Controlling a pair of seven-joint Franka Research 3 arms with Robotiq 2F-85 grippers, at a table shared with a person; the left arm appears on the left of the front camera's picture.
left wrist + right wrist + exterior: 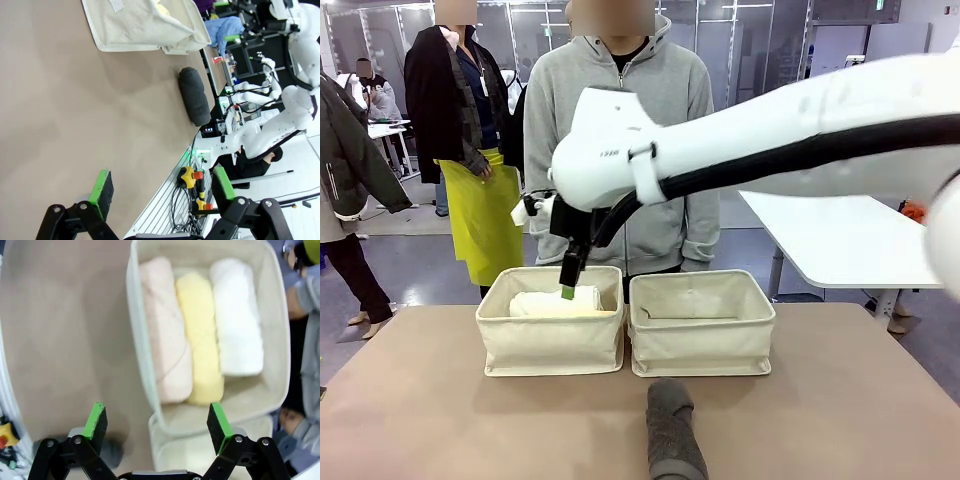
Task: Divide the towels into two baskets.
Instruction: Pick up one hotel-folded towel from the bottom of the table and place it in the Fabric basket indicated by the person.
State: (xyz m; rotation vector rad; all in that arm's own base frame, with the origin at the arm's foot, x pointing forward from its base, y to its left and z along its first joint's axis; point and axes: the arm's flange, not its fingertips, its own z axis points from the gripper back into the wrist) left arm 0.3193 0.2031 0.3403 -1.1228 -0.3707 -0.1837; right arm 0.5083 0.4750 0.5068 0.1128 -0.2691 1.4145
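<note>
The right gripper (569,287) hangs above the left basket (550,345), its jaws spread wide with nothing between them; the left gripper (162,186) is likewise wide open and empty, low over bare table (60,125). Three rolls lie side by side in the left basket: the pink towel (165,330) against the near wall, the yellow towel (200,340) in the middle, the white towel (237,320) by the far wall; the right basket (700,345) looks empty; the grey towel (672,432) lies on the table in front of it, near the robot's edge.

In the right wrist view, the right gripper sits over the end of the left basket that adjoins the right basket; the three rolls stretch away from it toward the robot's left. Each roll's long axis runs along the basket's length, left to right across the table; the line between the fingers crosses those axes, so the jaws stand ready to close across a roll's width, not along it. Pink and yellow lie most nearly in line with the gap. The right arm is plainly the nearer one to these three.

The grey towel points the other way; its long axis runs roughly from the robot's edge toward the baskets, a little slanted. From the left gripper it lies well ahead and apart; which arm is nearer to it cannot be told with confidence.
</note>
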